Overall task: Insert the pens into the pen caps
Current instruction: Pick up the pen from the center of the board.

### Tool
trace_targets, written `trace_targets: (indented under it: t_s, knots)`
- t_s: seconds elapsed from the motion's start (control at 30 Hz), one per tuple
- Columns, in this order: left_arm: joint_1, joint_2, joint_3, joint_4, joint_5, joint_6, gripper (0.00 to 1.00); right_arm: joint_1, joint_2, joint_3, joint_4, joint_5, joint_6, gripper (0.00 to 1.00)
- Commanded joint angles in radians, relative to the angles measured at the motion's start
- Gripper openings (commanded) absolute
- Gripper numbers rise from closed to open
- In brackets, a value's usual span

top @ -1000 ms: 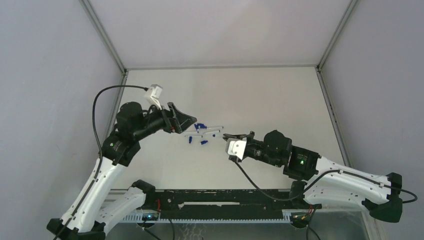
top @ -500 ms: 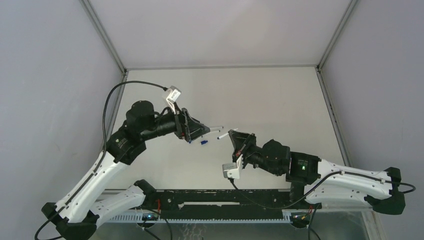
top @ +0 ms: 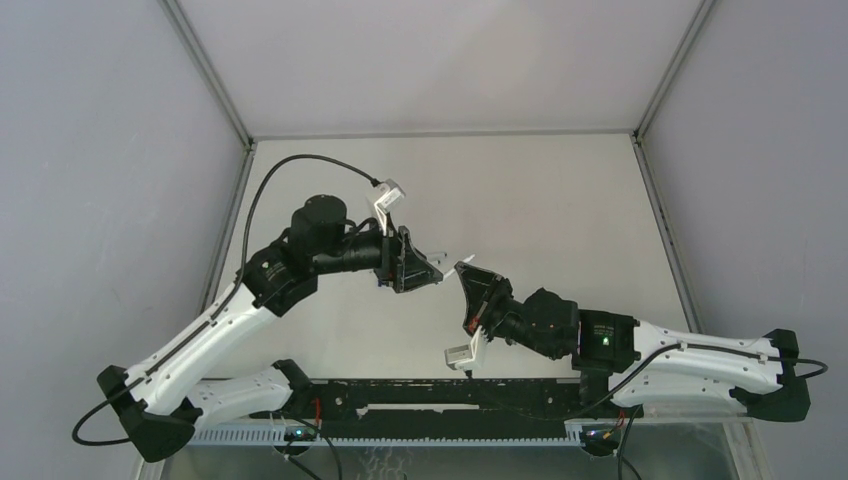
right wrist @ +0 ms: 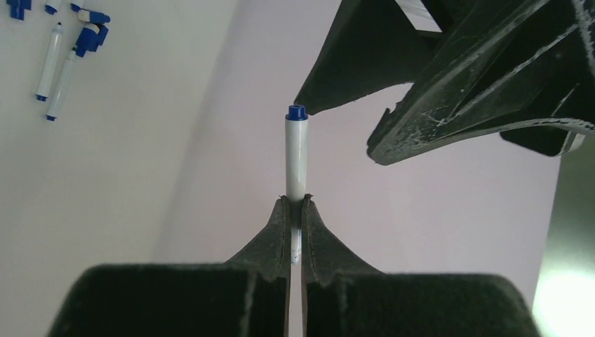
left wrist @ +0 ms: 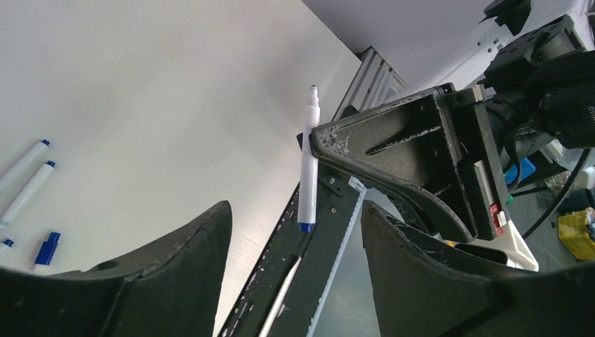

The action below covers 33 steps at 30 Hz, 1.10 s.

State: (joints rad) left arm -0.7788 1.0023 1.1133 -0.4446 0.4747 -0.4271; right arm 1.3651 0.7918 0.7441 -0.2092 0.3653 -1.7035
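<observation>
Right wrist view: your right gripper (right wrist: 295,203) clenches a thin white blue-ended pen (right wrist: 297,158) aloft, likely so the left gripper (left wrist: 295,212), jaws apart and empty, can reach it.

The left gripper (left wrist: 295,217) has its jaws apart, leaving a clear gap between them. Straight ahead of that gap the pen (left wrist: 308,165), pinched upright by the right gripper (right wrist: 295,203), bars the way. To the left in its wrist view the table (left wrist: 175,84) is bare past loose pens (left wrist: 28,179) and a cap (left wrist: 46,247).
</observation>
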Motion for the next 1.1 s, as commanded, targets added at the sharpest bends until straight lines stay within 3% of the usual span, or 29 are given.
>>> trace_targets:
  t_s: [0.0,0.43,0.67,1.07]
  knots:
    - [-0.016,0.011,0.073,0.013,0.017,0.040,0.70,0.014,-0.009,0.008,0.070,-0.001,-0.071,0.00]
    - [-0.033,0.054,0.080,0.035,0.069,0.055,0.48,0.016,0.014,0.008,0.105,-0.034,-0.088,0.00]
    - [-0.039,0.064,0.082,0.046,0.079,0.054,0.31,0.025,0.026,0.007,0.120,-0.043,-0.099,0.00]
    - [-0.046,0.081,0.076,0.047,0.099,0.057,0.17,0.025,0.036,0.015,0.123,-0.041,-0.117,0.00]
